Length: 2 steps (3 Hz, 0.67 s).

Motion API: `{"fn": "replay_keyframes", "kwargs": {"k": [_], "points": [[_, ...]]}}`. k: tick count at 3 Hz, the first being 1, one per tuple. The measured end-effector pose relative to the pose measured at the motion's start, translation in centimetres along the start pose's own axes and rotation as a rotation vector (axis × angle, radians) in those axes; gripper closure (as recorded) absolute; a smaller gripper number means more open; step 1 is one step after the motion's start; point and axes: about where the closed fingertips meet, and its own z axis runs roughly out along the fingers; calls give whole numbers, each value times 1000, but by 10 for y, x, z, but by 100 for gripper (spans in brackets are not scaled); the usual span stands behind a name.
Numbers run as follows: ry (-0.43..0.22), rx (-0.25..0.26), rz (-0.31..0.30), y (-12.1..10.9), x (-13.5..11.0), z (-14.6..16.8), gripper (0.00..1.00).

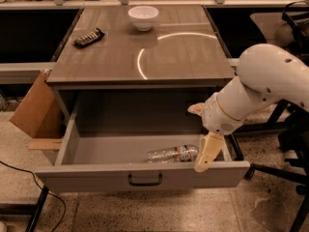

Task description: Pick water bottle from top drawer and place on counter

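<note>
From my console I see the top drawer pulled fully out below the counter. The water bottle lies on its side on the drawer floor, close to the front panel and right of centre, cap toward the right. The gripper hangs over the drawer's right end, just beside the bottle's cap end. Its jaws are spread wide with nothing between them, and one tan finger points down at the front edge. On the counter sit a white bowl and a dark flat object, well apart.
</note>
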Motion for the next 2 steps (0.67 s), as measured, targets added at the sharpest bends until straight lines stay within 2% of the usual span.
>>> {"fn": "replay_keyframes", "kwargs": {"k": [1, 2], "points": [[0, 0, -3, -2, 1, 1, 0], [0, 3, -35, -23, 6, 13, 0]]}}
